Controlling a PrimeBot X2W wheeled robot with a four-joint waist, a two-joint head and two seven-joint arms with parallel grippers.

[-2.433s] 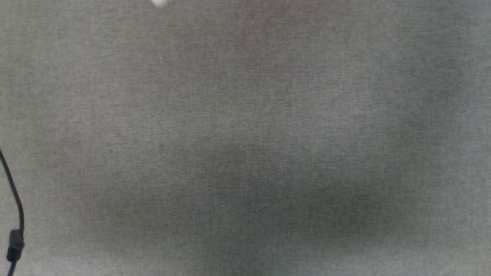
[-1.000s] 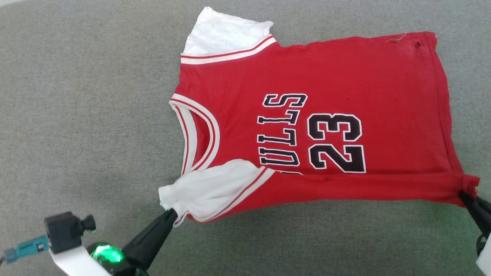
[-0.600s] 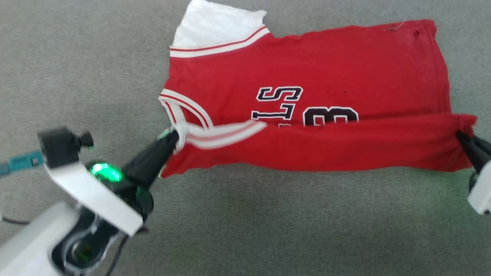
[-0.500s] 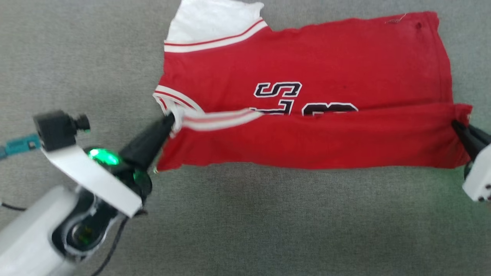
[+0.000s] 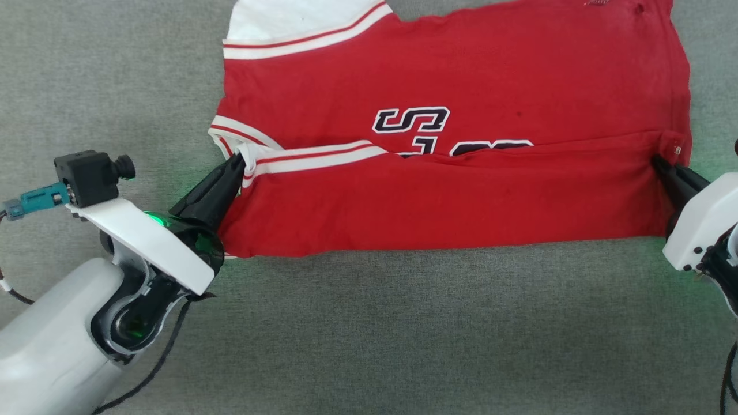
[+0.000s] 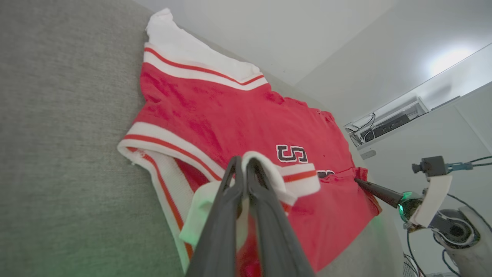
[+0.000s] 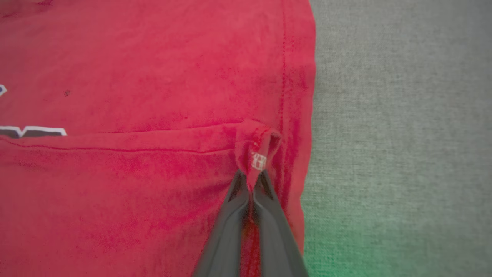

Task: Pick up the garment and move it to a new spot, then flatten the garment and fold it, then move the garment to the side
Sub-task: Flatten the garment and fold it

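Observation:
The garment [image 5: 461, 69], a red jersey with white sleeves and striped trim, lies on the grey surface with its near half folded up over the black lettering. My left gripper [image 5: 239, 164] is shut on the white sleeve at the fold's left end. In the left wrist view its tips [image 6: 243, 163] pinch white cloth over the garment [image 6: 215, 111]. My right gripper [image 5: 657, 163] is shut on the red hem corner at the fold's right end. The right wrist view has that corner bunched at the tips [image 7: 250, 182], on the garment [image 7: 134, 77].
Grey woven fabric surface [image 5: 403, 346] spreads all round the garment, with open room toward me. A black cable [image 5: 155, 363] trails under my left arm. In the left wrist view a white wall and a shelf with equipment [image 6: 384, 123] lie beyond the surface.
Both grippers have carried the garment's near edge away from me, over the number and most of the letters. The head camera has also shifted.

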